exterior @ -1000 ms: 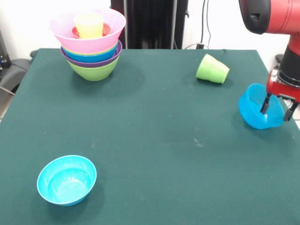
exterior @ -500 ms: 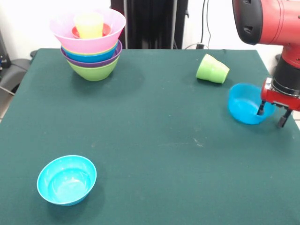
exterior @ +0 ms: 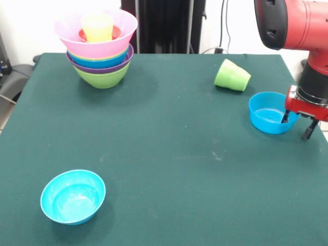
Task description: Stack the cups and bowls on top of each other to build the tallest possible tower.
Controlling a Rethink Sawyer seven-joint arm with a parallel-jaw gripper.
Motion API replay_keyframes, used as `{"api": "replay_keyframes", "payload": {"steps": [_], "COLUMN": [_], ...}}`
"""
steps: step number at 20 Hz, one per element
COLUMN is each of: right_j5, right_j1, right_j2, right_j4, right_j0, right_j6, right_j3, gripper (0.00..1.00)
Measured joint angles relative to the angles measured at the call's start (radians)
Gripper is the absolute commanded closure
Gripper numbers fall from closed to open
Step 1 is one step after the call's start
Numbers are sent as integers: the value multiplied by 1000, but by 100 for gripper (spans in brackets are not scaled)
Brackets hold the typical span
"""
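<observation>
Gripper (exterior: 297,124) open, straddling blue bowl (exterior: 269,113) rim near table (exterior: 169,154) edge; green cup (exterior: 232,76) lies just beside.

dark green cloth tabletop (exterior: 164,154) | glossy blue plastic bowl (exterior: 266,114) | cyan plastic bowl (exterior: 73,197) | light green plastic cup (exterior: 232,76) | red-black end effector (exterior: 297,123)

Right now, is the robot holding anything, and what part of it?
No, it is holding nothing. The tool straddles the right rim of the round blue plastic bowl, one finger inside and one outside, with the bowl sitting upright on the table.
</observation>
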Motion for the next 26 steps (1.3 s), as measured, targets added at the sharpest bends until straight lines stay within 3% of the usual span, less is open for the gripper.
{"api": "replay_keyframes", "payload": {"steps": [3,4,18,26], "right_j5": [0,0,0,0], "right_j1": [0,0,-61,-246], "right_j2": [-2,-5,-9,74], "right_j4": [0,0,-1,-1], "right_j0": [5,11,8,-118], "right_j6": [0,0,0,0], "right_j3": [0,0,20,193], "gripper": [0,100,100,100]}}
